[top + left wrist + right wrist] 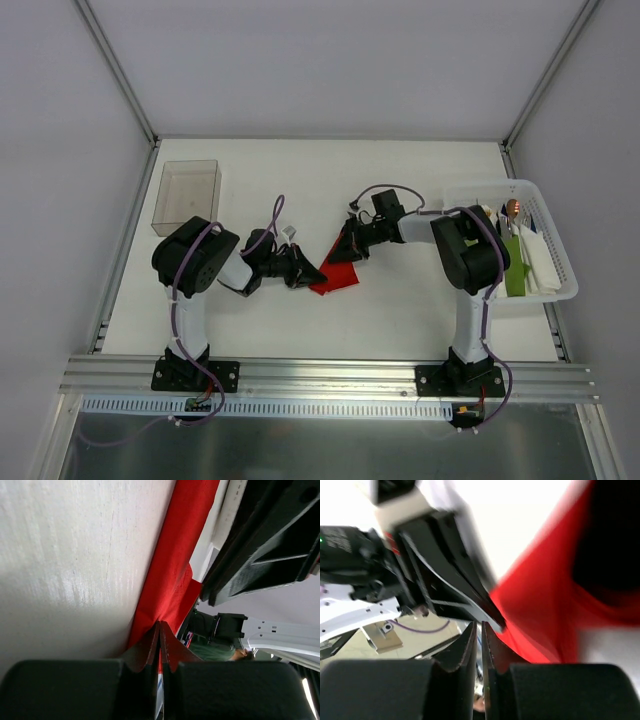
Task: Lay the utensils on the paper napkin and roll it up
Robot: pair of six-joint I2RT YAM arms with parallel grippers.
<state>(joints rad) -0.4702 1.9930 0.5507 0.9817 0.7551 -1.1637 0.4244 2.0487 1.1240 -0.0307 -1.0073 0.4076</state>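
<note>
The red paper napkin (340, 278) lies folded on the white table between my two grippers. My left gripper (312, 274) reaches in from the left, and its jaws are shut on the napkin's near edge (172, 565), with a red sliver pinched between the fingertips (160, 630). My right gripper (345, 255) comes in from the right, just above the napkin (545, 610). Its jaws (477, 630) stand almost together with nothing between them, and the red sheet lies beside its right finger. The two grippers nearly touch. The utensils stand in the white basket at the right.
A clear plastic box (187, 195) stands at the back left. At the right, a white basket (545, 297) holds a green napkin bundle (515, 270), white napkins (542, 262) and a copper-headed utensil (513, 208).
</note>
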